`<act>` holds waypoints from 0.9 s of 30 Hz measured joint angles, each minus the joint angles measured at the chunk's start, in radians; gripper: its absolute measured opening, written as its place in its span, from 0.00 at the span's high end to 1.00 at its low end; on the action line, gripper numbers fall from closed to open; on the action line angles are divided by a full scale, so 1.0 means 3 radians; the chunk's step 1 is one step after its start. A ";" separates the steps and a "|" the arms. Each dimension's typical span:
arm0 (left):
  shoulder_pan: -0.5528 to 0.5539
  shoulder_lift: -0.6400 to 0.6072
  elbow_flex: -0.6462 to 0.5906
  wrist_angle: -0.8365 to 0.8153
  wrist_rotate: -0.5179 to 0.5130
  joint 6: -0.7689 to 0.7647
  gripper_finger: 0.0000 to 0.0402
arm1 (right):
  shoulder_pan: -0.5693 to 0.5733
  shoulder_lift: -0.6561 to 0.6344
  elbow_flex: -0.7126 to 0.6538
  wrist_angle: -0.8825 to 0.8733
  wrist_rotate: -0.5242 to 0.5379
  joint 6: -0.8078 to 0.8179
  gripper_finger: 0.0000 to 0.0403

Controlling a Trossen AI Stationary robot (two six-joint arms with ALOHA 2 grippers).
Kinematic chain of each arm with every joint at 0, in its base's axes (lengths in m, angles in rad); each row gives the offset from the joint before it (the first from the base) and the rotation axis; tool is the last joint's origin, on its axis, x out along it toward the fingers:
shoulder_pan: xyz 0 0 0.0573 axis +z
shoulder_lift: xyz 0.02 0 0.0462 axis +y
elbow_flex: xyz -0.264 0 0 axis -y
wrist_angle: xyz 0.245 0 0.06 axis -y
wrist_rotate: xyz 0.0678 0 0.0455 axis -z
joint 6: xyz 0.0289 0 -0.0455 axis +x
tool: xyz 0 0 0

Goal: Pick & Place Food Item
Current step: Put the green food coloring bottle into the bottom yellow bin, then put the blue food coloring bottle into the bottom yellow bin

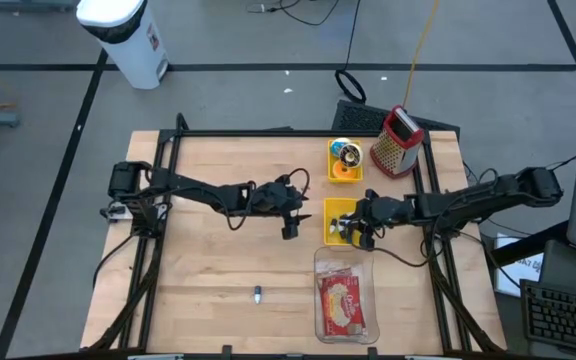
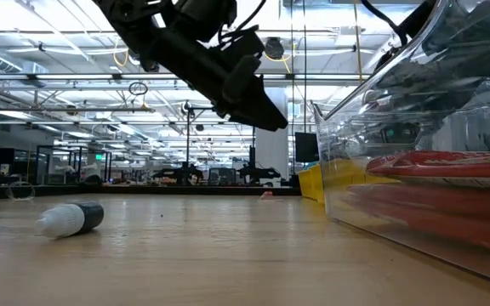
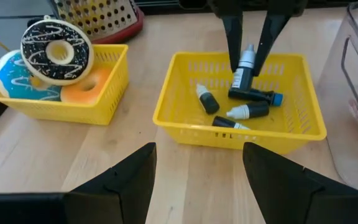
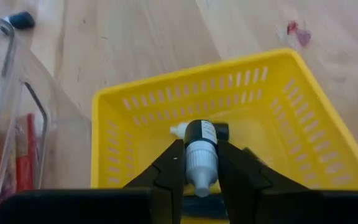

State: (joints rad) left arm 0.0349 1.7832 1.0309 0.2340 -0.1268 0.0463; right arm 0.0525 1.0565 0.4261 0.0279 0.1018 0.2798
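The right gripper (image 4: 202, 163) held a small bottle (image 4: 201, 149) above the yellow basket (image 4: 291, 112), clear only from the wrists. From overhead the bottle was hard to make out. The left gripper (image 3: 197, 171) hung open nearby.

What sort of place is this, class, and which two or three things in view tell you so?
Probably a robotics lab in a large industrial hall: a wooden worktable carries two dark robot arms, the low view shows exposed ceiling trusses over rows of workstations, and a computer keyboard sits beside the table.
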 joint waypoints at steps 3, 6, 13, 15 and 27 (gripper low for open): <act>-0.0014 0.0000 0.0000 0.0024 -0.0001 -0.0027 0.40 | 0.0000 -0.0001 -0.0053 0.0120 -0.0002 0.0002 0.80; -0.0031 -0.0001 0.0000 0.0010 -0.0001 -0.0119 0.40 | 0.0000 -0.0001 -0.0072 0.0191 0.0002 -0.0003 0.77; -0.0104 -0.0001 0.0005 -0.0086 -0.0006 -0.0076 0.40 | 0.0000 0.0000 -0.0075 0.0338 0.0002 -0.0039 0.65; -0.0152 -0.0001 0.0035 -0.0252 -0.0010 -0.0006 0.40 | 0.0000 0.0000 -0.0075 0.0404 0.0003 -0.0038 0.61; -0.0731 -0.0010 0.0721 -0.2779 0.0085 0.0039 0.41 | 0.0006 -0.0225 -0.0075 0.0772 -0.0006 -0.0582 0.47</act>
State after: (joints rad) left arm -0.1845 1.7802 1.2472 -0.5996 -0.1013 0.0580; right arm 0.0542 0.9889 0.4034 0.2594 0.1001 0.1051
